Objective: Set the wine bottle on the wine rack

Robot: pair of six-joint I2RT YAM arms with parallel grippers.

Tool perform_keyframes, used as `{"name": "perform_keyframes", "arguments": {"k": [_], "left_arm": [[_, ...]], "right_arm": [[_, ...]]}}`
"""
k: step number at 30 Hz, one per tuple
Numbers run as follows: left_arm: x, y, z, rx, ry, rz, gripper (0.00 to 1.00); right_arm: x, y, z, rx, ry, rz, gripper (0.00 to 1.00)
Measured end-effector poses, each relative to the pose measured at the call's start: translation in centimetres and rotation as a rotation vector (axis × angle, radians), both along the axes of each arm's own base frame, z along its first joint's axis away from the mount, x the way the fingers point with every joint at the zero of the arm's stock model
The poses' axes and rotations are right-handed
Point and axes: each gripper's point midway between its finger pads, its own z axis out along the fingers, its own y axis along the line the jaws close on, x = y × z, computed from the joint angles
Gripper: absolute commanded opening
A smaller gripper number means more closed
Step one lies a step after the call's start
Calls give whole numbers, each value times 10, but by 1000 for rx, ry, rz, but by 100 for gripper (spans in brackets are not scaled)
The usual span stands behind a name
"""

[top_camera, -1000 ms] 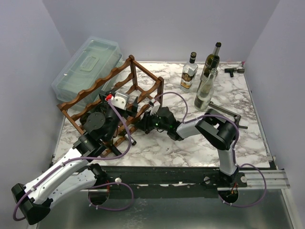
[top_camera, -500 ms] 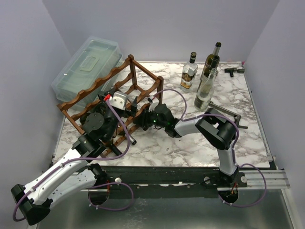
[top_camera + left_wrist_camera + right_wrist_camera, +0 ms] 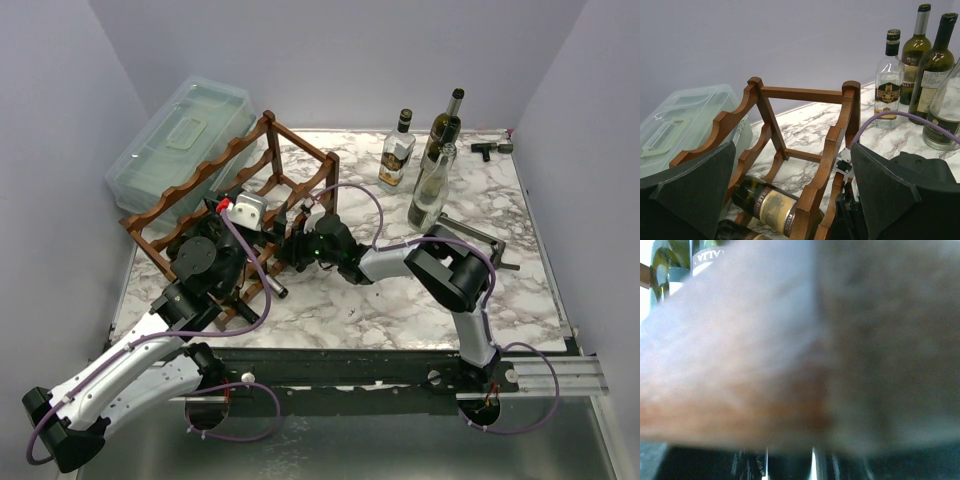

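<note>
The reddish-brown wine rack [image 3: 196,176] stands at the left of the marble table; it also fills the left wrist view [image 3: 837,135]. A dark wine bottle with a tan label [image 3: 767,206] lies in a lower tier, and its neck [image 3: 272,283] pokes out at the rack's near side. A second bottle [image 3: 730,232] lies below it. My left gripper [image 3: 262,215] is over the rack's near end, open and empty [image 3: 792,146]. My right gripper [image 3: 296,248] is pressed against the rack's right side. The right wrist view is a close blur of brown wood [image 3: 740,390], and its fingers do not show.
Four bottles stand at the back right: a clear square one [image 3: 397,150], two tall green ones [image 3: 443,125] and a clear one [image 3: 432,190]. A clear plastic lidded box [image 3: 180,135] sits behind the rack. A black tool [image 3: 490,148] lies at the far right corner.
My right gripper has pushed left, up against the rack. The rack has shifted slightly to the left. My left arm has barely moved.
</note>
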Motion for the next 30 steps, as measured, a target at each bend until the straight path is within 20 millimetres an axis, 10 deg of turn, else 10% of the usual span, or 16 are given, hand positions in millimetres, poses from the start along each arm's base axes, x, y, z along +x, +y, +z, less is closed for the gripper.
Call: {"name": "perform_keyframes", "arguments": {"k": [7, 11, 15, 30], "left_arm": [[0, 0, 1, -1, -1, 0, 99], [0, 0, 1, -1, -1, 0, 99], [0, 0, 1, -1, -1, 0, 99], [10, -2, -12, 27, 41, 32, 99]], "right_arm": [[1, 1, -5, -54, -27, 3, 5], [4, 3, -4, -65, -32, -1, 50], [10, 2, -2, -64, -41, -33, 72], [3, -33, 21, -47, -86, -127, 86]]}}
